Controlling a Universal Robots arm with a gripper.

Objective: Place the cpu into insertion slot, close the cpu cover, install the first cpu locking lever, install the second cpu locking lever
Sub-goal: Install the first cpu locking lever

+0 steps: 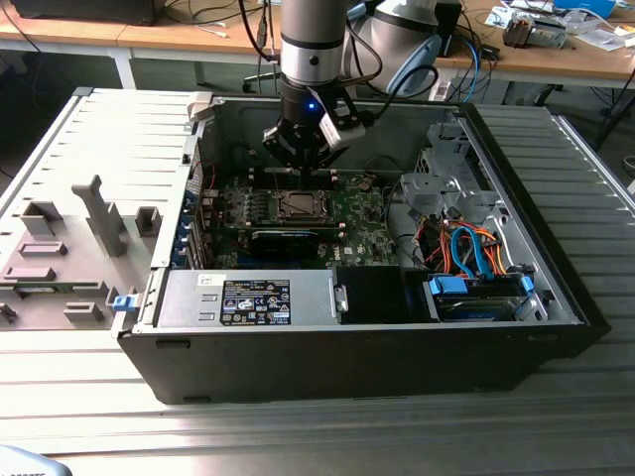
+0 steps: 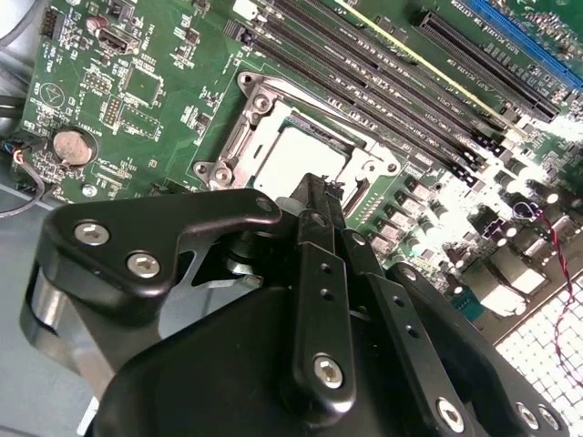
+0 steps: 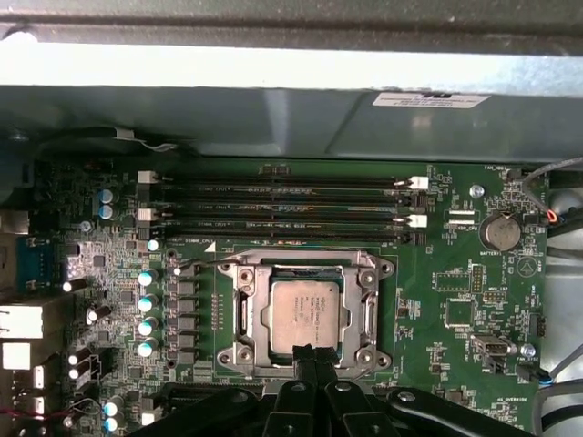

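Inside the open computer case (image 1: 556, 297), the gripper (image 3: 308, 353) hangs over the insertion slot (image 3: 239, 319), its fingers pressed together and covering one socket edge. The cpu (image 3: 303, 315) lies seated there, framed by the cpu cover (image 3: 364, 273).

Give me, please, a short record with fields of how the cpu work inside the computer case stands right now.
cpu: silvery square chip lying in the insertion slot
cpu cover: metal frame lying down around the chip, its window showing the chip's top
tool: fingertips together at the socket's edge, just beside the chip; holds nothing visible
memory slots: long black slots alongside the socket
coin cell battery: on the green board, apart from the socket
case: open computer case lying on a ribbed table
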